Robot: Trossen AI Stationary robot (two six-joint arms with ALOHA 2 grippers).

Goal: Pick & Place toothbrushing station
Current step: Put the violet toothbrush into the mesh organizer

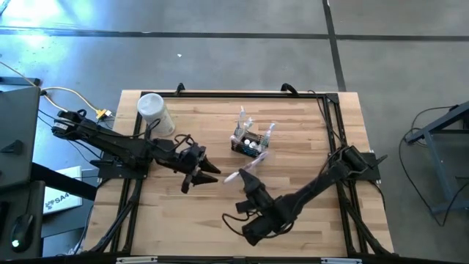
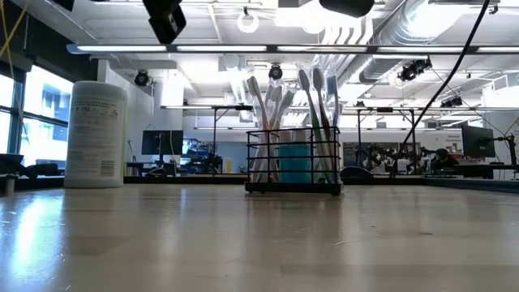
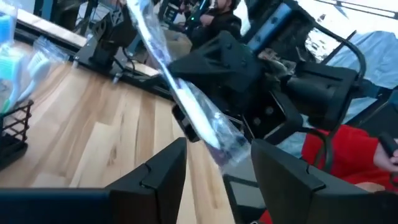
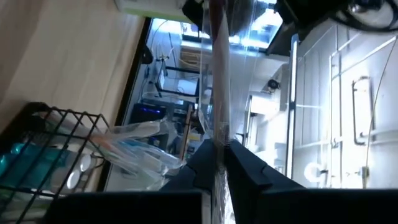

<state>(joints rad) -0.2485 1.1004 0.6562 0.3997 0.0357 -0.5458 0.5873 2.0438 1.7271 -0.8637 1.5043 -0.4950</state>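
Shut tight, the right arm's jaws (image 1: 249, 178) pinch a wrapped toothbrush (image 1: 236, 176) partway along, one end angling out toward the left arm. Opposite, the left arm's jaws (image 1: 210, 169) stand parted around nothing, the toothbrush lying just ahead of their tips. Both hover over the counter (image 1: 308, 139) near its middle. Farther back sits the toothbrushing station (image 1: 247, 144), a black wire caddy with pale brushes leaning upward and fanned out. It lies just beyond the right jaws, which I judge nearer. A white container (image 1: 154, 114) stands well apart behind the left arm.
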